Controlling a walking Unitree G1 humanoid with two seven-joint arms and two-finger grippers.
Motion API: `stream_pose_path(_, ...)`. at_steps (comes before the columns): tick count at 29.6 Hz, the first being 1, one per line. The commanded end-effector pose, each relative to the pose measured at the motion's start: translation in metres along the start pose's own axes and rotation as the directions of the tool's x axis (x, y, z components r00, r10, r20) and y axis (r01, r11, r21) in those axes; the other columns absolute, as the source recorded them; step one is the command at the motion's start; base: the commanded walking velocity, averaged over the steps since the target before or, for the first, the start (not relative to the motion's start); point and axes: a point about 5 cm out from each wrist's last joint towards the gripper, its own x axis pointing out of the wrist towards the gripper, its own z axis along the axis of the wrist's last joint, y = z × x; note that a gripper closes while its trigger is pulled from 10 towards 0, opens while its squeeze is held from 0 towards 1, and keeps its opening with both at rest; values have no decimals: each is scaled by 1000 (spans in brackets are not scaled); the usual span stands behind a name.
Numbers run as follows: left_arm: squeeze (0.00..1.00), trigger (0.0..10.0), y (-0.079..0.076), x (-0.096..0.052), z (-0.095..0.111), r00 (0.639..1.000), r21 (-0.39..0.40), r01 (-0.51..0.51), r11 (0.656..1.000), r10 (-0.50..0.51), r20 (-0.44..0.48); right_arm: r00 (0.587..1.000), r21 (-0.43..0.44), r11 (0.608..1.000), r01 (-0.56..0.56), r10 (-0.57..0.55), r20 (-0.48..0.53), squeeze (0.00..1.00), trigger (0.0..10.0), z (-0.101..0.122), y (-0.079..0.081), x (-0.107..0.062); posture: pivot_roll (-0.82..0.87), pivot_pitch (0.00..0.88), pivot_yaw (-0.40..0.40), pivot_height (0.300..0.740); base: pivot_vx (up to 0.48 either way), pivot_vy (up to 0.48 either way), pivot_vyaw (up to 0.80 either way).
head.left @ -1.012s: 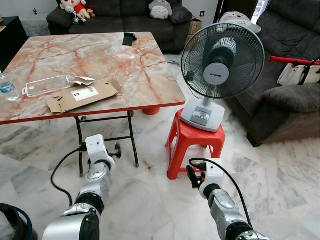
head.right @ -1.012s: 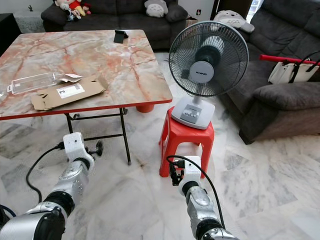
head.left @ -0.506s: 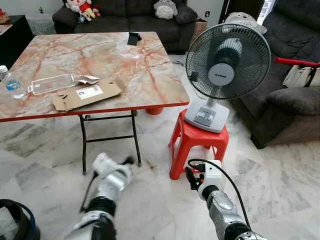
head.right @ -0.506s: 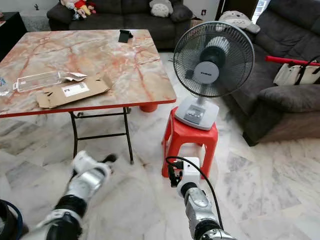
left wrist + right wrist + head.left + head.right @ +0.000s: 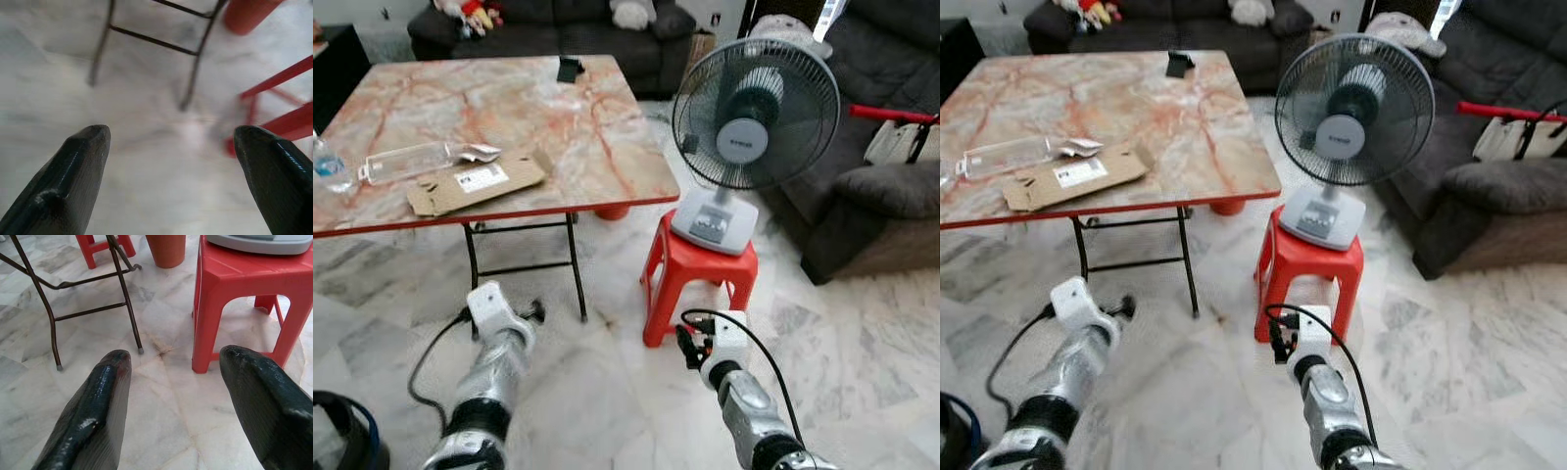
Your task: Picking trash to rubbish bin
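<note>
Nothing is picked yet: the cardboard [image 5: 478, 184] and plastic tray [image 5: 406, 163] lie on the table [image 5: 558, 108]; both the left gripper [image 5: 171, 147] and right gripper [image 5: 173, 367] hang low, fingers spread, empty; bin [image 5: 342, 441] beside

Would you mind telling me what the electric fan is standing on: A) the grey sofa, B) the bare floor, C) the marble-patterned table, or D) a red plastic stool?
D: the fan has its grey base resting on the seat of the red plastic stool, which stands on the floor beside the table.
</note>
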Motion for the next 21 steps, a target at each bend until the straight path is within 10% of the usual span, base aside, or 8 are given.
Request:
stream_pose_path(1, 0, 10000, 2, 0, 7, 999, 89, 17, 996, -20, 28, 1000, -6, 1000, 1, -1, 2, 0, 10000, 0, -1, -1, 56, 35, -63, 740, 0, 0, 0)
stream_pose_path(6, 0, 10000, 33, -5, 5, 1000, 297, 3, 955, -11, 25, 1000, -7, 1000, -1, 1, -3, 0, 10000, -2, -1, -1, 60, 36, -56, 740, 0, 0, 0)
stream_pose_path(9, 0, 10000, 47, -11, 4, 998, 514, -37, 857, 3, 67, 1000, -1, 1000, -1, 1, -1, 0, 10000, -3, 0, -1, 59, 34, -52, 740, 0, 0, 0)
stream_pose_path(15, 0, 10000, 50, -12, 37, 961, 451, -149, 880, 21, 277, 1000, -10, 1000, -15, 15, 3, 0, 10000, -2, 3, -1, 64, 33, -56, 740, 0, 0, 0)
stream_pose_path(21, 0, 10000, 7, -8, 76, 890, 477, -63, 876, -167, 425, 995, -34, 999, -33, 36, 88, 0, 10000, 23, 8, 8, 61, 8, -59, 740, 0, 0, 0)
